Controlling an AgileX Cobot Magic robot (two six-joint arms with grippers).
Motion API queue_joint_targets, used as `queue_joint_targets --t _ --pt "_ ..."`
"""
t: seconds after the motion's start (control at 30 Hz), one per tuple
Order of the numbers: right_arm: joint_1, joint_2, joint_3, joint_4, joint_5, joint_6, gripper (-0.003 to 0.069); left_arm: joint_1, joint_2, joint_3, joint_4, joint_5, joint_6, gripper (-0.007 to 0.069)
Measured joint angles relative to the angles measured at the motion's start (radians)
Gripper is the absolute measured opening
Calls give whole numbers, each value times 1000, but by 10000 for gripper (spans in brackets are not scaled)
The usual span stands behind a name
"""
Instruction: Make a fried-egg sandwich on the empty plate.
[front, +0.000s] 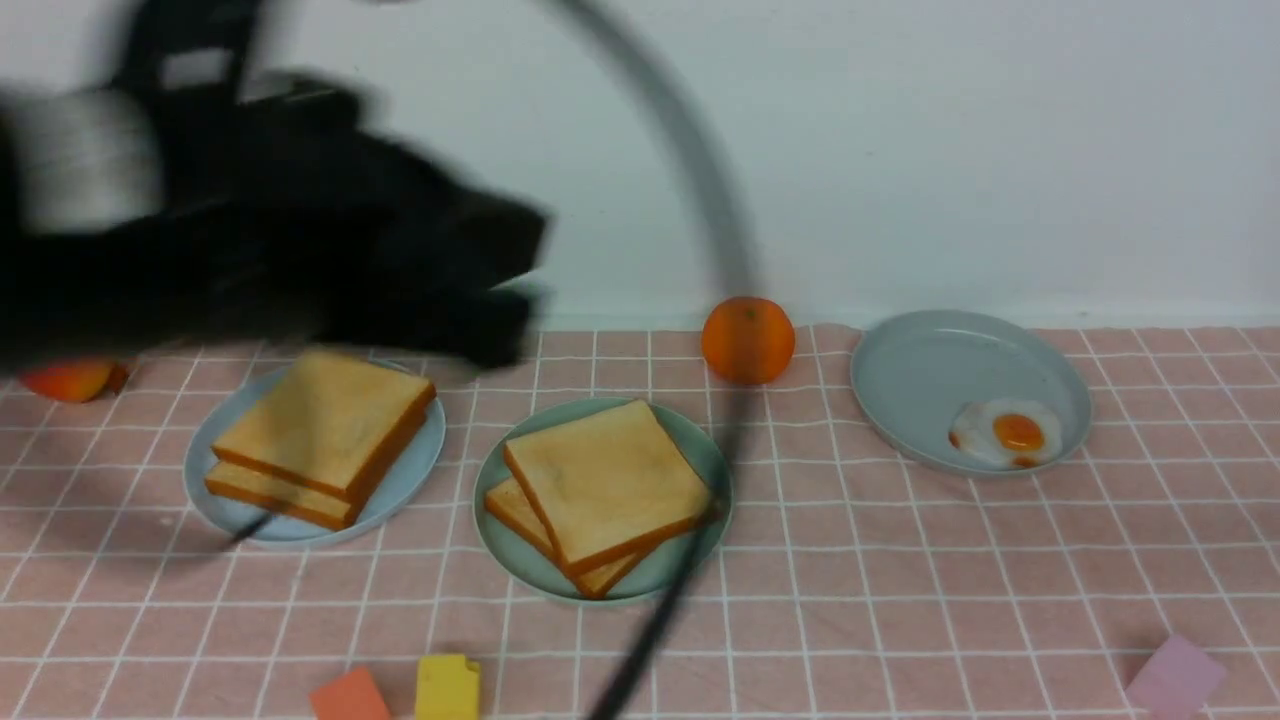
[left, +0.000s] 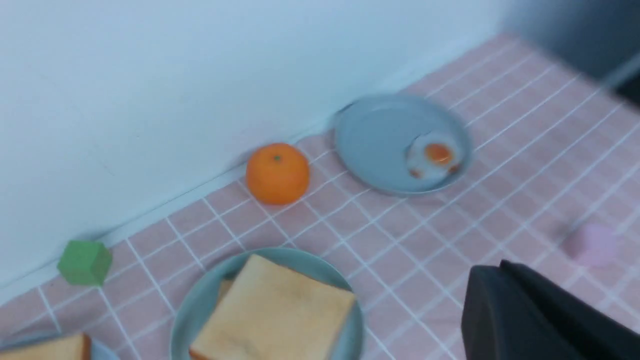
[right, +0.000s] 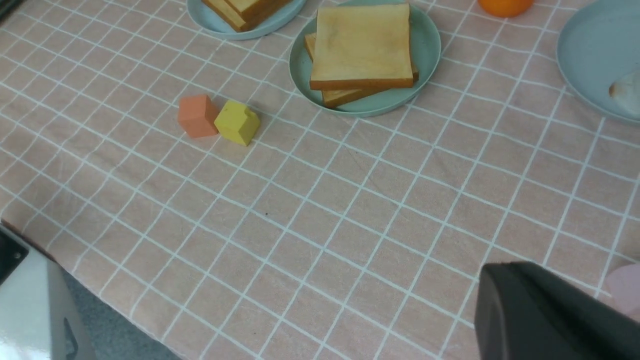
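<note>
Pink gridded cloth (front: 900, 560) covers the table up to a pale wall. At centre sits the mint-green plate (front: 500, 500), carrying two toast slices (front: 605, 480) stacked with the upper one skewed over the lower; whether an egg lies between them cannot be seen. To its left, a pale bluish-grey plate (front: 410, 470) holds a second stack of two toast slices (front: 325, 420). To the right and slightly farther back, another bluish-grey plate (front: 930, 370) carries a fried egg (front: 1005, 432) with an orange yolk, resting against the plate's near right rim. An orange (front: 748, 338) stands near the wall, between the centre and right plates.

The left arm (front: 260, 230) appears as a dark, motion-blurred mass above the left plate, clear of the toast. The left gripper (left: 530, 320) shows only as a dark body in the left wrist view; its jaws are closed and nothing is seen held. The right gripper (right: 545, 315) is likewise a dark body at the near right of the cloth, jaws closed, holding nothing visible.

An orange block (right: 197, 116) and a yellow block (right: 237, 122) touch at the near edge. A pink block (front: 1175, 675) lies near right. A green cube (left: 85, 262) sits by the wall.
</note>
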Motion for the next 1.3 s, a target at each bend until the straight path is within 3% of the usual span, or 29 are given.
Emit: queue_joint_targets --t 0.43,1.07,1.3 --pt "0 0 1 -33 33 0 3 0 -553 577 -92 -275 0 -13" --pt "-5 -7 1 -28 44 0 15 0 -616 663 -92 -293 0 -13" --pt "-109 -66 18 -74 -8 -1 10 0 -616 663 -92 -290 0 -13"
